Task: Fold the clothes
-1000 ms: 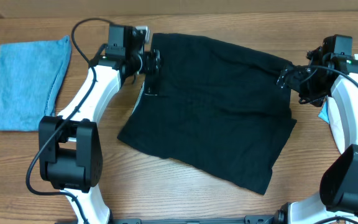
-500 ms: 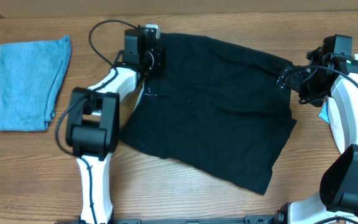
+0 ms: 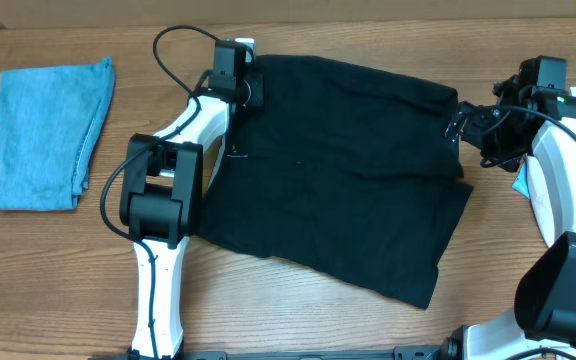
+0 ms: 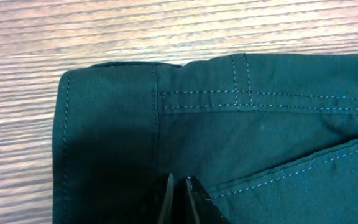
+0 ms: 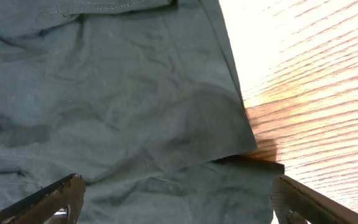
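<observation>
Black shorts (image 3: 338, 170): your left gripper (image 4: 180, 190) pinches their waistband corner, jaws nearly together; your right gripper (image 5: 176, 199) gapes wide, holding nothing.

Dark shorts (image 4: 241, 143) fill most of the frame, lying flat on the wood table (image 4: 73, 37), which shows along the top & left. Waistband corner sits upper left. A double row of light stitching (image 4: 229, 99) runs L-R below the top hem, and a diagonal seam (image 4: 291, 174) crosses lower right. Gripper (image 4: 180, 198) at bottom centre, tips nearly together, pinching a thin bit of fabric. Shadow on the cloth left of it.
</observation>
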Motion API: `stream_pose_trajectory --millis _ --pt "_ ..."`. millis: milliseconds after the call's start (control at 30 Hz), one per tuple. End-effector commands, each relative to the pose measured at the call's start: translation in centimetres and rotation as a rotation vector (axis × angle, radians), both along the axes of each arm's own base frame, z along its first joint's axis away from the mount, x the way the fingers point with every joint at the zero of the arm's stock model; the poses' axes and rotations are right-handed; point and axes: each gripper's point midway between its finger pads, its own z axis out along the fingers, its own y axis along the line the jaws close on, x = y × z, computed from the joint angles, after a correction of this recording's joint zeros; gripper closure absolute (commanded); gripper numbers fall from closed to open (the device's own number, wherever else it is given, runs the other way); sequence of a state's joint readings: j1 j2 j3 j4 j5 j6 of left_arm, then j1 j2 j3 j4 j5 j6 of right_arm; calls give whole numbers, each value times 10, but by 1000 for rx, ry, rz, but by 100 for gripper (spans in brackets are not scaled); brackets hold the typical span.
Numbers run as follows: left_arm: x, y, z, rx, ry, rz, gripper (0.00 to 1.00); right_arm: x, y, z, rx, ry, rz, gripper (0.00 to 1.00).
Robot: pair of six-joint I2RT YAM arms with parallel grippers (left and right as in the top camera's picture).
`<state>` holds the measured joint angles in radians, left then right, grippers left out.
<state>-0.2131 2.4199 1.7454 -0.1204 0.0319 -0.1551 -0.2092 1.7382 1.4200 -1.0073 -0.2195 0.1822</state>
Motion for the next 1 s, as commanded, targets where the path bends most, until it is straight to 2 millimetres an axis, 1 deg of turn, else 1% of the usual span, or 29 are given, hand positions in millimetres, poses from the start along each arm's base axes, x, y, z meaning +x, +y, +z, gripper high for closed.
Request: stream_pose_trajectory --millis 0,33,100,133,167,233,267,300,333,367,400,433,500,533,567,600,633,667,700,733,767,800,833,867,900,933,967 --pt "-14 39 -32 75 92 93 87 1 -1 3 -12 -11 3 0" --pt "-10 38 -18 70 68 95 89 1 -1 3 -12 -11 3 0" --pt "-2 37 28 52 -11 97 89 1 -1 3 -12 -11 3 0" --pt "1 37 53 44 -51 99 89 1 -1 3 -12 -11 3 0" --pt "2 37 84 34 -97 101 89 1 -1 3 -12 -11 3 0" --pt "-5 38 133 19 -150 106 91 1 -1 3 -12 -11 3 0" --pt "-10 39 152 3 -163 116 91 1 -1 3 -12 -11 3 0" --pt "-19 40 173 -18 -167 133 92 1 -1 3 -12 -11 3 0" --pt "-30 42 190 -36 -163 148 92 1 -1 3 -12 -11 3 0" --pt "-45 44 208 -52 -145 164 92 1 -1 3 -12 -11 3 0" --pt "-63 46 222 -61 -116 166 92 1 -1 3 -12 -11 3 0" --pt "-85 44 231 -71 -67 142 92 1 -1 3 -12 -11 3 0" --pt "-115 45 232 -70 19 126 91 6 -2 5 -15 -33 2 0" --pt "-134 43 228 -76 86 108 91 0 7 4 34 -13 9 0" --pt "-145 40 224 -88 132 90 91 -14 18 3 98 44 22 0" --pt "-157 38 216 -95 193 77 89 -20 24 2 127 66 28 0" --pt "-167 40 209 -82 243 82 87 -25 23 1 122 90 27 0" --pt "-174 42 205 -73 274 86 83 -26 23 0 119 96 25 0" --pt "-181 43 200 -67 308 87 77 -27 23 0 121 96 26 2" --pt "-183 43 197 -64 321 87 74 -27 25 0 120 97 31 7" --pt "-188 43 188 -62 348 87 73 -25 33 0 115 91 62 34" --pt "-191 42 181 -64 367 85 76 -24 39 1 114 88 79 51" --pt "-196 41 169 -70 397 85 82 -22 47 1 111 81 101 67" --pt "-200 39 155 -82 418 76 89 -16 60 2 100 51 150 92" --pt "-202 36 143 -96 431 65 95 -9 69 3 85 20 186 96" --pt "-206 30 128 -125 447 45 96 1 81 5 71 -29 222 96" --pt "-208 27 120 -141 455 34 96 6 87 4 68 -53 240 96"
